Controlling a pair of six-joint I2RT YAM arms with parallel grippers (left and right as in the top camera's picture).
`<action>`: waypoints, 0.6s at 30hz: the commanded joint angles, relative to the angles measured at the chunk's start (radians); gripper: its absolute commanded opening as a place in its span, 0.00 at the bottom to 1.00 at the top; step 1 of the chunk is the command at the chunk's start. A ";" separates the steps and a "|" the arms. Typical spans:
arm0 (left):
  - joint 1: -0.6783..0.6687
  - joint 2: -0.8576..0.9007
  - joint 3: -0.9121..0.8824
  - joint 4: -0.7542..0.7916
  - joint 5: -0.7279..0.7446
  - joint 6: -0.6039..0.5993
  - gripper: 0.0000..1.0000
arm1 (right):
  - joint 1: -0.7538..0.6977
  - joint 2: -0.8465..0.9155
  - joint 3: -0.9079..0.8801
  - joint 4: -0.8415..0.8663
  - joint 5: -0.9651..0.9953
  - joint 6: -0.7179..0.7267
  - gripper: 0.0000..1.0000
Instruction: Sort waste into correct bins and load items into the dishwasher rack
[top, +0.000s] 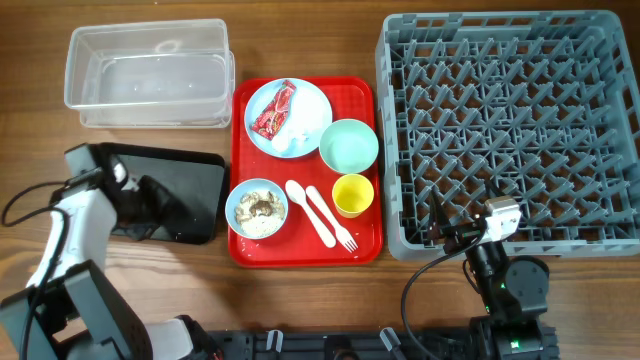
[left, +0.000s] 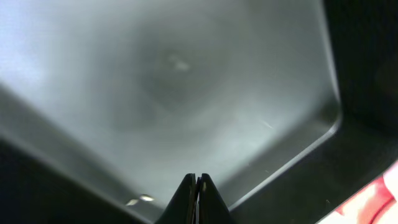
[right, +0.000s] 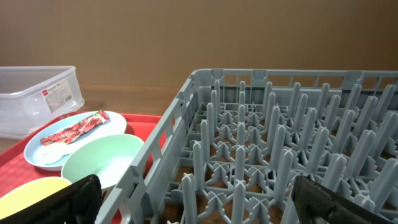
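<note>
Holding a red wrapper (top: 275, 110) and white scrap (top: 296, 141), the pale blue plate (top: 318, 104) sits at 12 o'clock on the red tray (top: 362, 246). The blue bowl (top: 232, 206) at 7 o'clock carries leftovers (top: 259, 208), beside mint bowl (top: 348, 146), yellow cup (top: 352, 194), spoon (top: 302, 195) and fork (top: 331, 221). Left pincer (left: 196, 186), clenched, hangs over the black tray (top: 192, 190) at 8 o'clock, clear tub (top: 150, 35) at 10. Right pincer (right: 199, 194), released, faces the rack (top: 510, 130) at its 6 o'clock edge on the wooden desk (top: 300, 292).

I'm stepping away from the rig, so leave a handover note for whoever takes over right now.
Left gripper shut, empty, over the black tray.
Right gripper open, empty, at the rack's front edge.
Wrapper lies on the plate, leftovers in the blue bowl; green bowl, cup, spoon and fork all sit on the red tray.
Clear tub and rack hold nothing.
Nothing done; all sorting and loading left.
</note>
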 joint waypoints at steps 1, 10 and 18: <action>-0.082 0.007 -0.011 0.015 0.030 -0.010 0.04 | -0.002 -0.004 -0.001 0.003 -0.010 -0.006 1.00; -0.190 0.010 -0.011 0.049 0.061 -0.080 0.04 | -0.002 -0.004 -0.001 0.003 -0.010 -0.007 1.00; -0.217 0.030 -0.011 -0.001 0.051 -0.081 0.04 | -0.002 -0.004 -0.001 0.003 -0.010 -0.006 1.00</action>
